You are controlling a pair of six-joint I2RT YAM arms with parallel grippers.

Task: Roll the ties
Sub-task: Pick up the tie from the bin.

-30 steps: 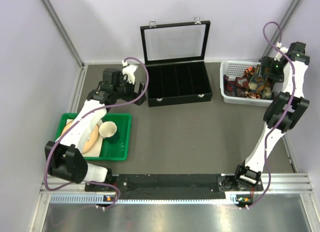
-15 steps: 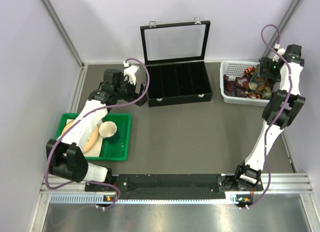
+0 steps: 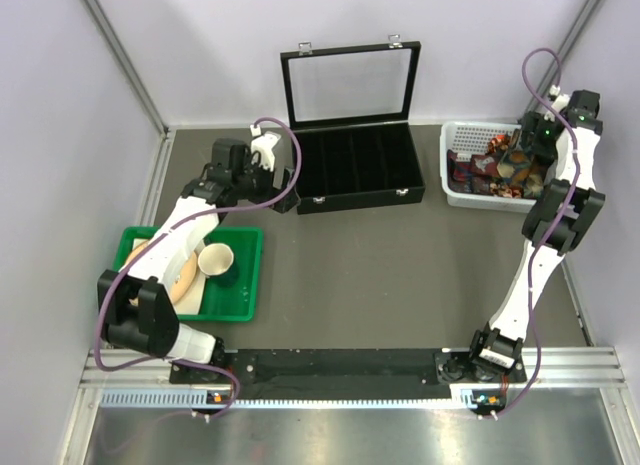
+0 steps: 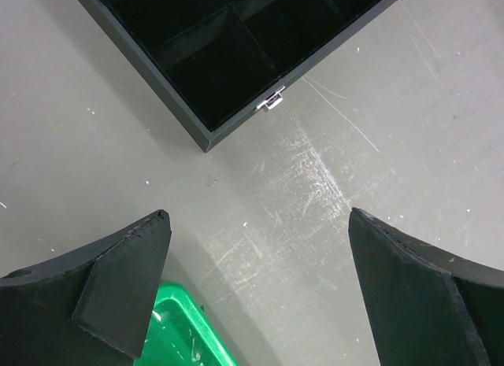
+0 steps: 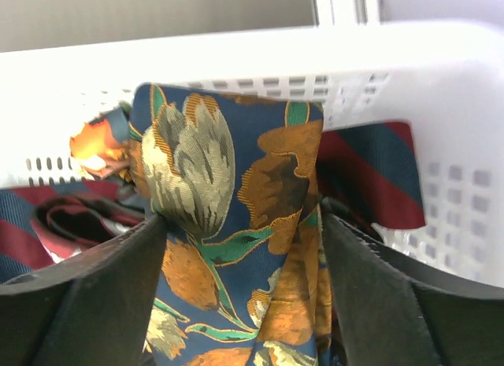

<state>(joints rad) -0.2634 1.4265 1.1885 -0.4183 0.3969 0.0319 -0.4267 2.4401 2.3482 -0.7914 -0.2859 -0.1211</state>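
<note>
right gripper (image 5: 242, 224) | floral tie (image 5: 224, 157) between fingers, apparently touching both | white basket (image 5: 409, 67) behind

Case (image 3: 350, 175) at back centre of tabletop (image 3: 400, 275), lid upright behind it. Basket (image 3: 461, 141) just right of case, ties (image 3: 492, 167) heaped in it. Tray (image 3: 243, 285) near left, cup (image 3: 217, 260) in it. Left gripper (image 4: 260, 224) above tabletop between tray and case's left corner. Right gripper (image 3: 527, 147) over basket, one tie (image 5: 228, 185) between its jaws.
</note>
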